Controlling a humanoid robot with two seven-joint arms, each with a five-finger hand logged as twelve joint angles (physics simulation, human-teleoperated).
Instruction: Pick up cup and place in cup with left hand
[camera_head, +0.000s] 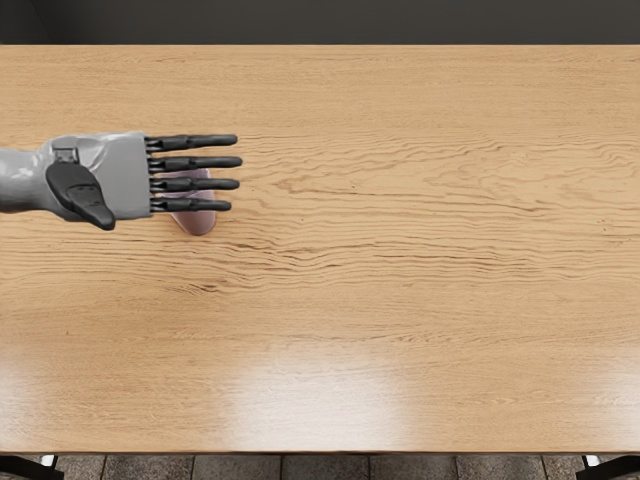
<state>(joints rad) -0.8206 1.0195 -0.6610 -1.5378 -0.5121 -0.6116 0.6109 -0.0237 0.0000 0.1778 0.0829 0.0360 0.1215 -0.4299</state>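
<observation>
So the left hand (100, 178) was in from the left side, and its four fingers (222, 162) were pretty much straight out, side by side with narrow gaps, pointing right across the wooden table (420, 300). The thumb (78, 195) angled off toward the near side, short of where the fingers started. Nothing was in its grip, hand was open. The pinkish-purple cup (195, 222) was partly covered by the fingers, roughly under their middle stretch. You could see bits of it between the nearer ones, and its rounded end poked out past the nearest finger, toward the near table edge. Couldn't tell if any finger was actually touching it, or whether it was upright or on its side.
</observation>
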